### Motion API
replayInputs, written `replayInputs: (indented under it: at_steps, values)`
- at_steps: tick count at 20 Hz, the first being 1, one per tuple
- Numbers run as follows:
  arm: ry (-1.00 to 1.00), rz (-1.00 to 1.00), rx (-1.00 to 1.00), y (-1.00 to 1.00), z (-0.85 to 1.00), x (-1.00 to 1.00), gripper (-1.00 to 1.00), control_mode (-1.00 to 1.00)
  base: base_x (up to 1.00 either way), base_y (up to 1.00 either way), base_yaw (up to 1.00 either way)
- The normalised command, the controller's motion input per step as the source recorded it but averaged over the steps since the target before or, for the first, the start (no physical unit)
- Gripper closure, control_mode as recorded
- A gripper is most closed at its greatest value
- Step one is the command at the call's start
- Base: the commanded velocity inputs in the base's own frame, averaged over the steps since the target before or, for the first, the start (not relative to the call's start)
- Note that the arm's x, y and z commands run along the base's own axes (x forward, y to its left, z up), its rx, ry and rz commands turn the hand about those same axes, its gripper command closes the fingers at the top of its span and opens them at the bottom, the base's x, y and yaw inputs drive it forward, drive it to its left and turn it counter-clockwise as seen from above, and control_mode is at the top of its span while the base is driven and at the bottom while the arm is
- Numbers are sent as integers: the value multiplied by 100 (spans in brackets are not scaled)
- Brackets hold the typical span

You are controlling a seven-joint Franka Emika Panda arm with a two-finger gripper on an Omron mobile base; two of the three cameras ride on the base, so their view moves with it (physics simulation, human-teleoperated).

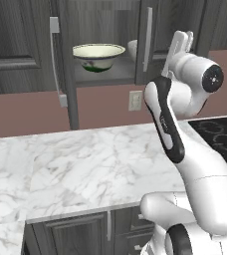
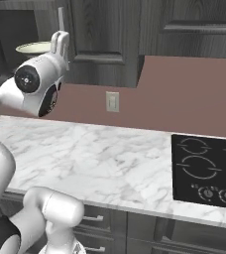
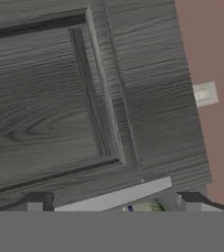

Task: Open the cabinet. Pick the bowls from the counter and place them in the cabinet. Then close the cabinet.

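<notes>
The jaws (image 3: pixel 115 206) stand wide apart and hold nothing; in the hand view their two dark tips rise at the bottom with the long silver bar handle (image 3: pixel 115 197) of the cabinet's right door lying between them, close to the tips, though contact cannot be confirmed. The cabinet (image 1: pixel 16 45) is open: its left door (image 1: pixel 60 64) is swung out edge-on in the left base view, and its right door (image 1: pixel 158 40) is shut with its own handle (image 1: pixel 148 40) facing the room. The hand view looks squarely onto the panelled face of that right door (image 3: pixel 45 108), with the pink wall (image 3: pixel 217 98) and a pale wall outlet (image 3: pixel 204 92) beyond its edge. The arm (image 1: pixel 185 144) rises from the base over the front of the counter (image 1: pixel 75 164), bends at a dark-banded elbow, and lifts the wrist so that the hand (image 1: pixel 180 45) points forward at the face of the right door. Inside the cabinet, on its bottom shelf, sits the pale cream bowl (image 1: pixel 98 56) with the greenish foot, upright; just to its right the rim of the second, rounder bowl (image 1: pixel 132 49) shows, largely hidden behind the right door. In the right base view the cream bowl's rim (image 2: pixel 33 47) shows left of the raised hand (image 2: pixel 59 44). The black cooktop (image 2: pixel 206 168) lies at the right end of the counter.
</notes>
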Motion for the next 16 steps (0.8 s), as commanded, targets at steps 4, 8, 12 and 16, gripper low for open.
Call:
replayInputs:
  at_steps: [4,8,12,16]
  values:
    - [14,-11,7,-8,8,-100,-100,-100,0,0,0]
    - [9,-2,0,9,1,-100,-100,-100,0,0,0]
    - [3,0,0,16,0,-100,-100,-100,0,0,0]
    - [0,-1,0,18,0,-100,-100,-100,0,0,0]
